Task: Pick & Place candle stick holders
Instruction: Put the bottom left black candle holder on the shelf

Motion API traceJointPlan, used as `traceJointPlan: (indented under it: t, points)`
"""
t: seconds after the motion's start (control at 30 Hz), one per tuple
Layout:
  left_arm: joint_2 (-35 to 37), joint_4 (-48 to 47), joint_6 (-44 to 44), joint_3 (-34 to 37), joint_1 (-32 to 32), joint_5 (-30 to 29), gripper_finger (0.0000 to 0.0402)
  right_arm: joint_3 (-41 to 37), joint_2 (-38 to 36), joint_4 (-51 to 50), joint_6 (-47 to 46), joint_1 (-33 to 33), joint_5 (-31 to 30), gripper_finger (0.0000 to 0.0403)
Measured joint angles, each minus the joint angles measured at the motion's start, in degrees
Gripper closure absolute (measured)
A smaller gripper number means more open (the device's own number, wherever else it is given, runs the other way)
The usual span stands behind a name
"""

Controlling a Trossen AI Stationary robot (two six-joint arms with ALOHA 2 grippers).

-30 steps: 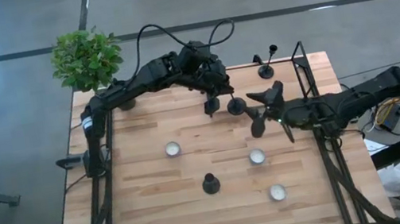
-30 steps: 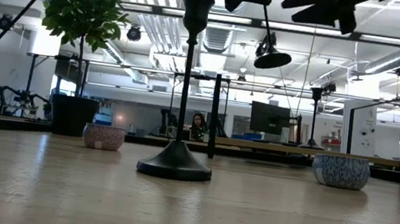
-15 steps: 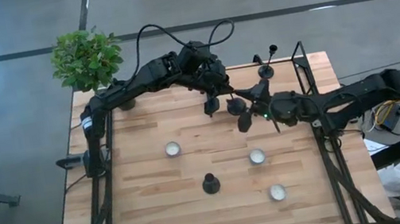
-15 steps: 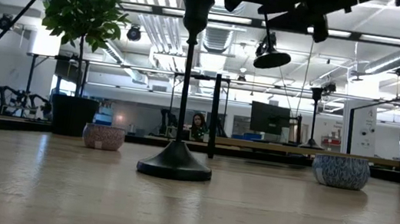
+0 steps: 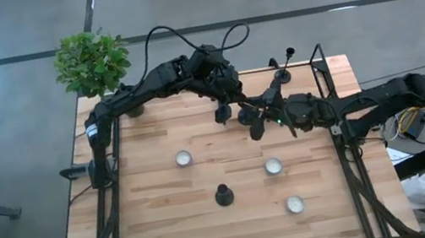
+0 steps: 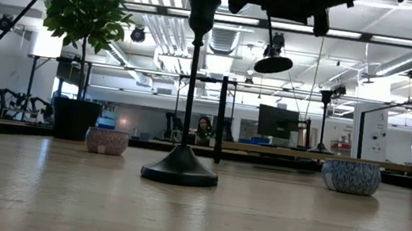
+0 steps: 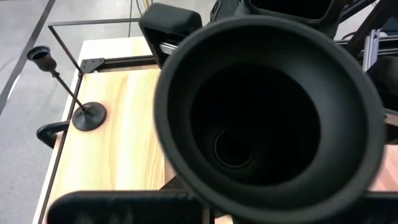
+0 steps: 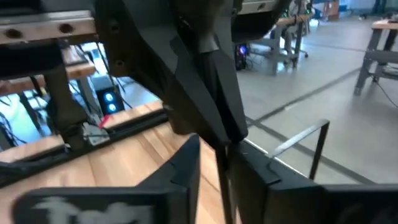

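The left gripper (image 5: 224,109) reaches from the table's (image 5: 162,229) far left corner toward the middle of the far edge, wrist bent down, pinching a candle stick holder (image 5: 256,114) held in the air with its cup-shaped top facing the wrist camera. The right gripper (image 5: 261,111) stretches in flat from the right side, its fingers (image 8: 186,165) spread on either side of that holder's thin stem, just beside the left gripper. A second holder (image 5: 224,194) stands nearer, a third (image 5: 282,72) beyond the right gripper
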State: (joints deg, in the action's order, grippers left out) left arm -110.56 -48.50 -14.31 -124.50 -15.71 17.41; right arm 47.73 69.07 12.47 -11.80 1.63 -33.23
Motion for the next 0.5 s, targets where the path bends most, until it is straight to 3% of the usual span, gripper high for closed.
traceJointPlan:
  t: [0.13, 0.5]
  points:
    - [0.0, 0.0, 0.3, 0.0, -0.1, -0.1, 0.0382, 3.2, 1.0, -6.7, 0.1, -0.9, 0.3, 0.0384]
    - [0.0, 0.2, 0.3, 0.0, -0.1, -0.3, 0.0375, 6.5, 1.7, -12.6, 0.0, -1.1, -0.1, 0.0393]
